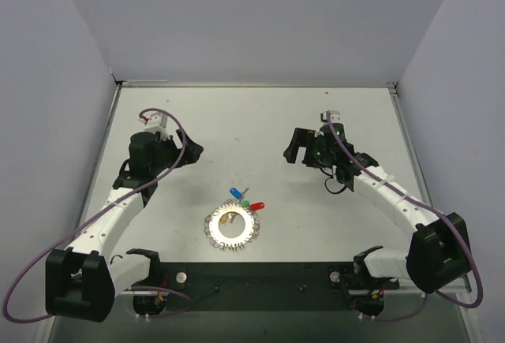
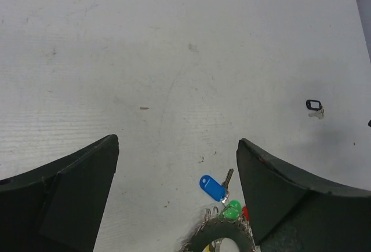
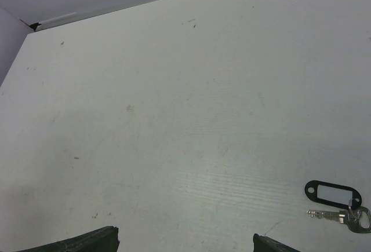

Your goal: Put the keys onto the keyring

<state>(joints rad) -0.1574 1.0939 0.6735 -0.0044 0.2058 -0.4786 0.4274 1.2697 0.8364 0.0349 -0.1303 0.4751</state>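
Matte white bench (image 1: 260, 122): toothed silver keyring (image 1: 231, 227) lies flat, glossy plastic-headed keys (image 1: 246, 201) clustered at its rim; your left pincer (image 2: 178, 142) and right pincer (image 3: 185, 236) both gape apart.

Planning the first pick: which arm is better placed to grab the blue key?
Left, probably. The left end effector is open with the blue key and ring framed between its fingers; the right end effector sees only a black-tagged key.
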